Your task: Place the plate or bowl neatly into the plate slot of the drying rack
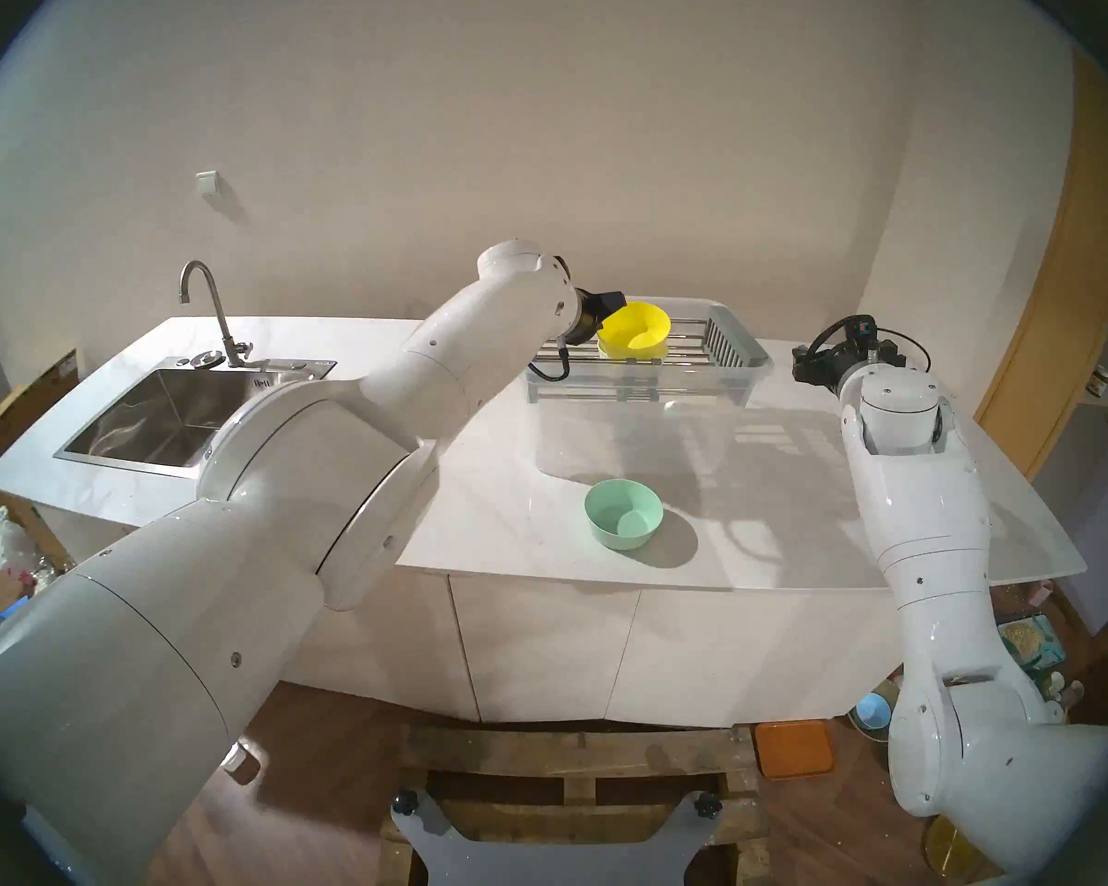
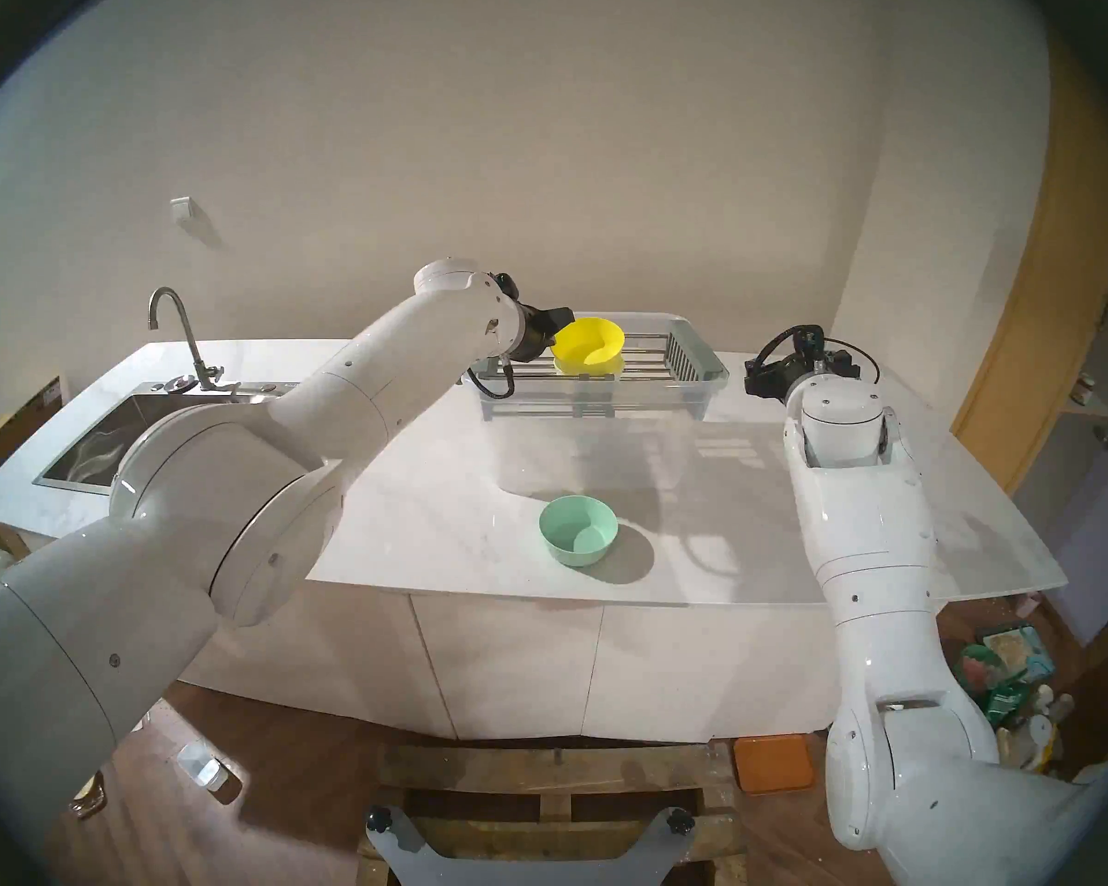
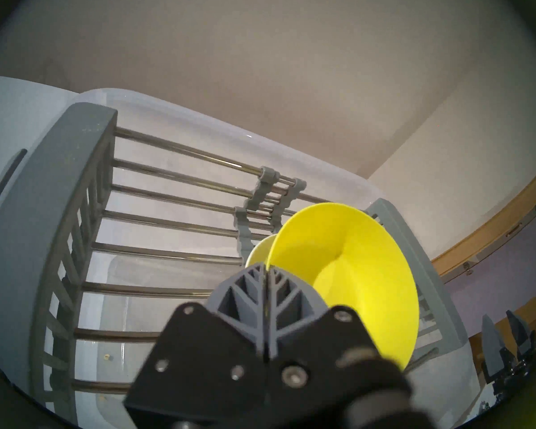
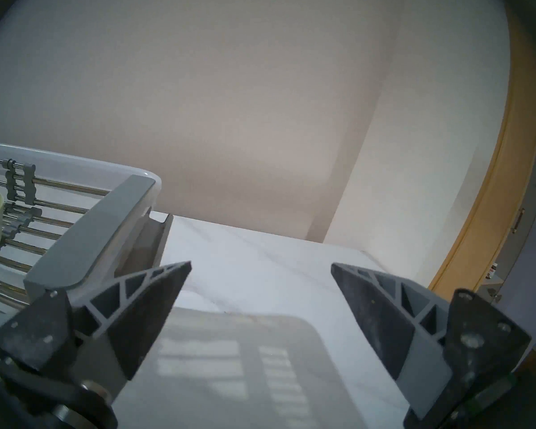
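Nearest the head camera, the mint green bowl [image 1: 624, 514] sits upright on the white bench [image 1: 513, 482]. Farther back, the left end effector [image 3: 265, 272] pinches the rim of a tilted yellow bowl [image 1: 634, 330] over the plate slot [image 3: 174, 202] of the drying rack [image 1: 718, 347]. Off to the rack's right, the right end effector [image 4: 260, 276] hangs wide open, holding nothing.

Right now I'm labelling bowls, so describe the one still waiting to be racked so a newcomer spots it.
Start at the white countertop. Near its front edge, well in front of the clear tub, sits the mint-green bowl, upright and alone. The yellow bowl is held over the drying rack.
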Controlling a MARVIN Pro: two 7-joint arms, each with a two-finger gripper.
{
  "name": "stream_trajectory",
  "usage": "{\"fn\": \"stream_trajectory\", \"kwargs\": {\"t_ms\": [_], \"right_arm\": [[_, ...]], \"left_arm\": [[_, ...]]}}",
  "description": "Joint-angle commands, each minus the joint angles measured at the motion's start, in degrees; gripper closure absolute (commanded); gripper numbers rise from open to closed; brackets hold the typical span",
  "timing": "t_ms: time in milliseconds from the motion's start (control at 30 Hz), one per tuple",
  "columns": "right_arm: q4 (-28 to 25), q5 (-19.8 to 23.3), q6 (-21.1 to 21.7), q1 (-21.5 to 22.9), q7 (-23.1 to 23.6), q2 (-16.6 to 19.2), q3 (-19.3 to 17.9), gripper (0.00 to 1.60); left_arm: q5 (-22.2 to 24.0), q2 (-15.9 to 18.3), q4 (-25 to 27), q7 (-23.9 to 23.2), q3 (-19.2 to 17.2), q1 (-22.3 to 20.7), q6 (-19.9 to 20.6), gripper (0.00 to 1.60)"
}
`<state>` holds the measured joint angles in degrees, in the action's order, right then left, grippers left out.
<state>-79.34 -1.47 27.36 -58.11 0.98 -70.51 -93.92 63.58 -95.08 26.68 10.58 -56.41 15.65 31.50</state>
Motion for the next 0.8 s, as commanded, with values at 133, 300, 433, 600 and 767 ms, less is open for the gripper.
{"fn": "stream_trajectory", "kwargs": {"t_ms": [133,300,433,600,767], "right_arm": [[-1.48,-0.1,-0.91,1.38,-0.11,0.19,-0.01,0.0],[-1.49,-0.1,-0.92,1.38,-0.11,0.19,0.0,0.0],[-1.49,-0.09,-0.92,1.38,-0.11,0.19,0.0,0.0],[-1.49,-0.09,-0.92,1.38,-0.11,0.19,0.0,0.0],[-1.49,-0.09,-0.93,1.38,-0.11,0.19,0.0,0.0]], "left_arm": [[-0.51,-1.69,-2.26,-3.88,-0.11,-4.48,-2.19,1.6],[-0.76,-2.19,-3.73,-4.85,-0.07,-5.1,-2.4,1.6],[-1.07,-2.61,-4.89,-5.69,0.02,-5.67,-2.4,1.6],[-1.57,-2.76,-5.9,-7.06,0.38,-6.3,-1.86,0.25],[-1.79,-2.71,-6.47,-8.17,0.42,-6.96,-1.43,0.0]]}}
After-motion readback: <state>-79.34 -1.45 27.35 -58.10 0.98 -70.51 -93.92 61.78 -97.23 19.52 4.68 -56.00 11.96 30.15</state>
